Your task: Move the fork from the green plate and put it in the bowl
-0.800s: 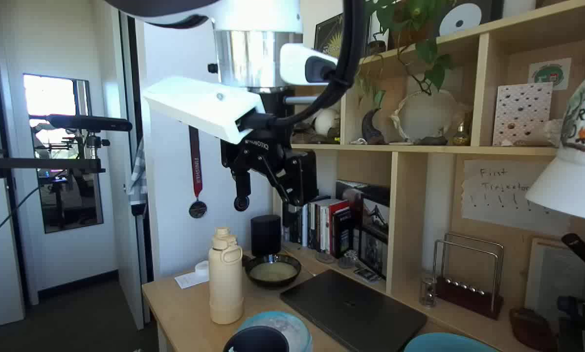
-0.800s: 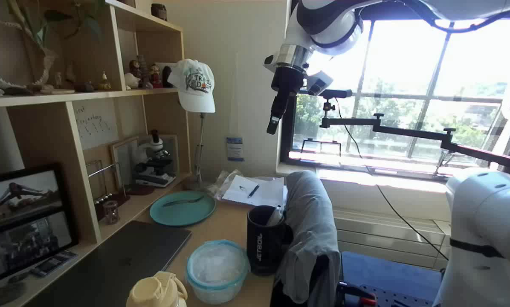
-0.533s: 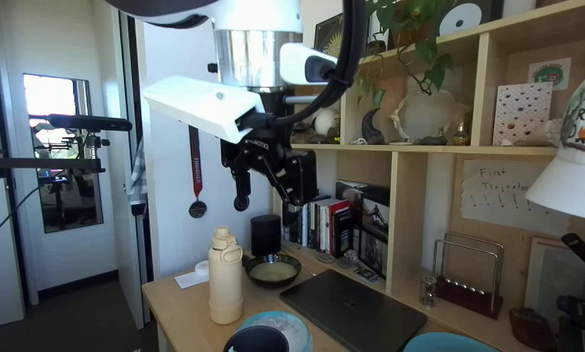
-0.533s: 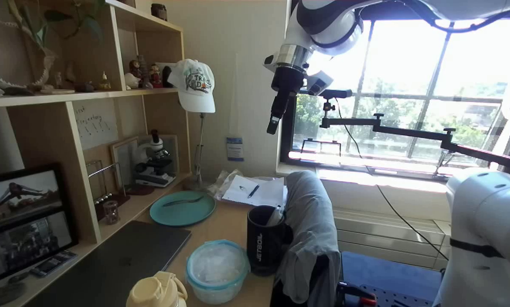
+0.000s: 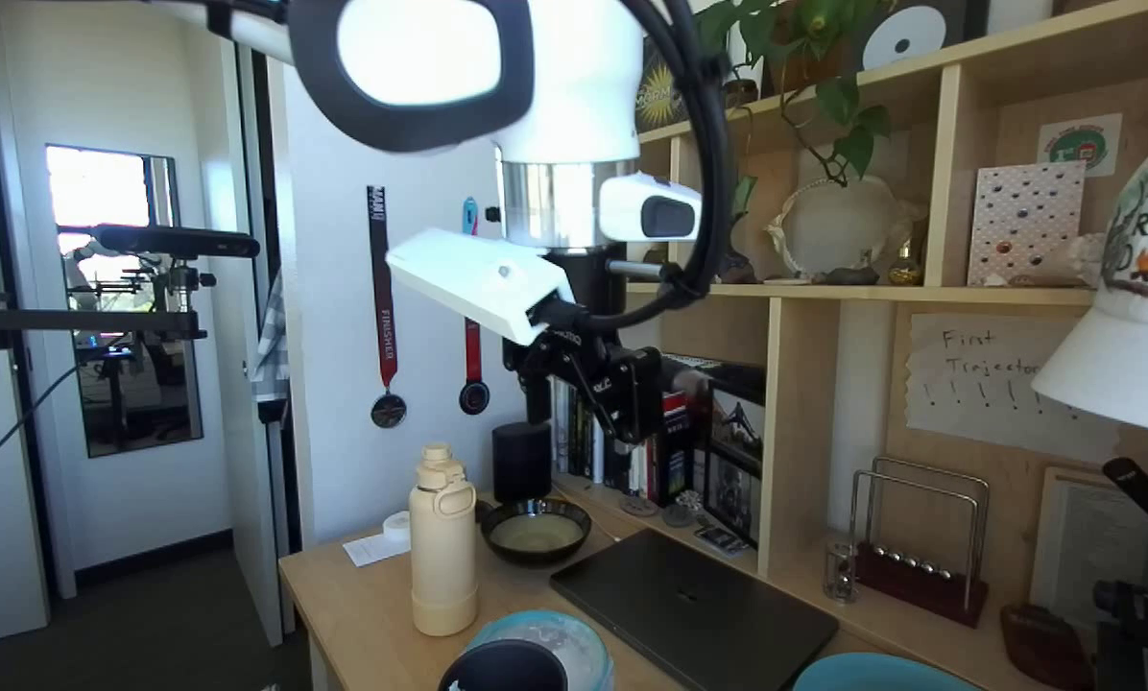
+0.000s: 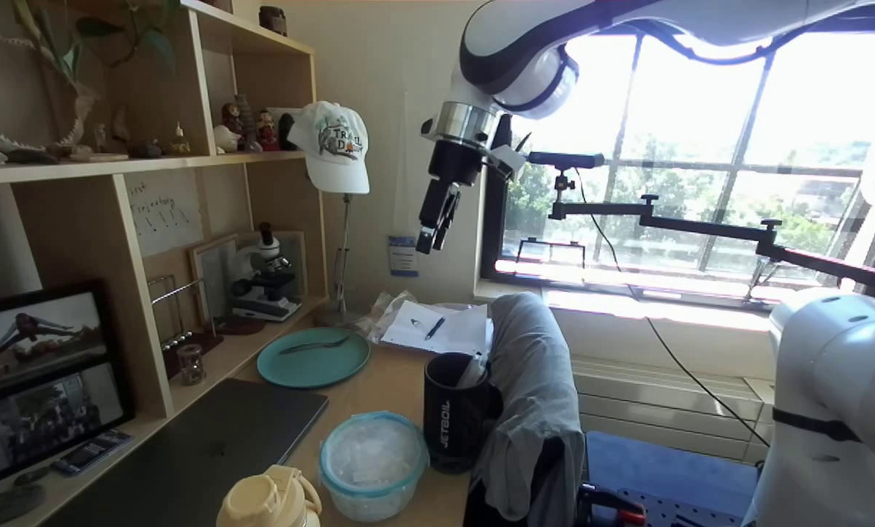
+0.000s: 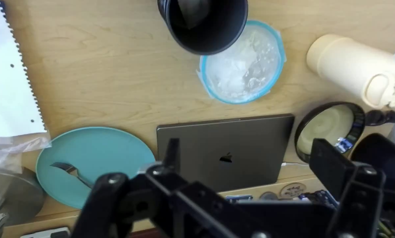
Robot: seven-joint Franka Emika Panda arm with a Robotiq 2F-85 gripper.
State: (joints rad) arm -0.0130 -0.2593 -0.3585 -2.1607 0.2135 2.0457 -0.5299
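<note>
Silver metal fork (image 7: 72,172) on a round teal-green plate (image 7: 113,152); the black two-fingered tool (image 5: 586,422) is held aloft, spread, empty. Approach seems in hand; descent to the fork is needed, then transfer to the round dark-rimmed bowl (image 7: 324,127).

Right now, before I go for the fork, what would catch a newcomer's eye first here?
Likely the black Robotiq gripper, hanging open above the desk at the end of the white Franka arm. Next, the teal-green plate at the wrist view's lower left, the fork lying on it. Then, in an exterior view, the white cap perched on a thin stand, left of the glaring window.
</note>
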